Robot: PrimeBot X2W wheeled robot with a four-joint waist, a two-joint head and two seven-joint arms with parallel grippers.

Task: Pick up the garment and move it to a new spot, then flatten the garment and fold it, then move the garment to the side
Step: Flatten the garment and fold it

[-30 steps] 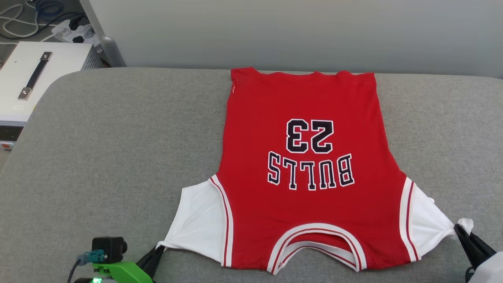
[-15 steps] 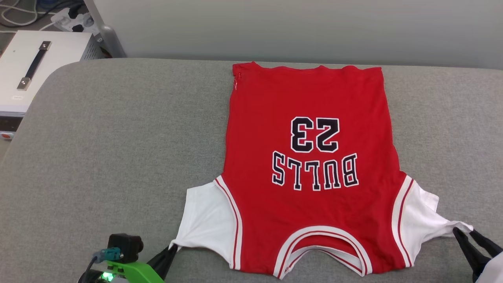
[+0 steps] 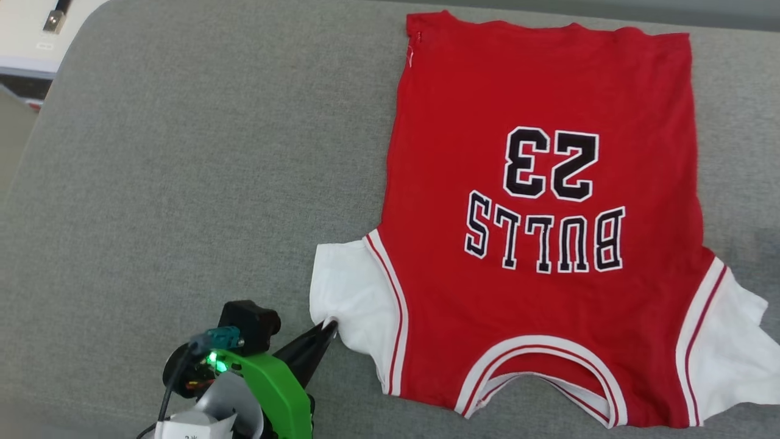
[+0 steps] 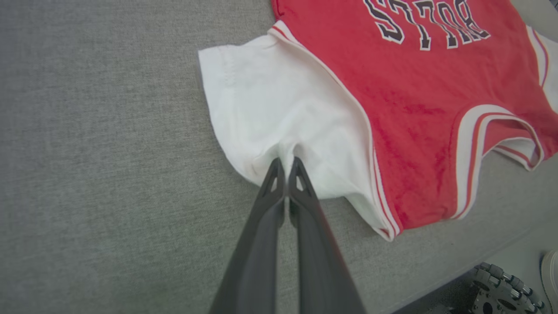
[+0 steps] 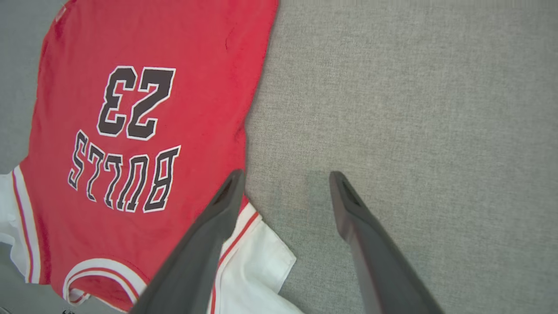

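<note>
Left gripper (image 4: 285, 162) clamped on white sleeve (image 4: 261, 109) of BULLS 23 jersey (image 3: 536, 79); right gripper (image 5: 285, 176) wide, empty, beside jersey's other sleeve. Risk: one-sided tug drags and wrinkles it.

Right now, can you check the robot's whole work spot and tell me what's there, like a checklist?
Surface: grey padded cloth top, smooth.
Job's things: garment spread flat, print facing up, collar nearest the robot.
Clutter: nothing seen.
Grippers: left gripper shut on the garment's white sleeve edge; right gripper open, holding nothing, over the other sleeve's side.
Cables: dark cable at the left wrist.
Surroundings: white box past the surface's far left corner; wheel down beside the surface.
</note>
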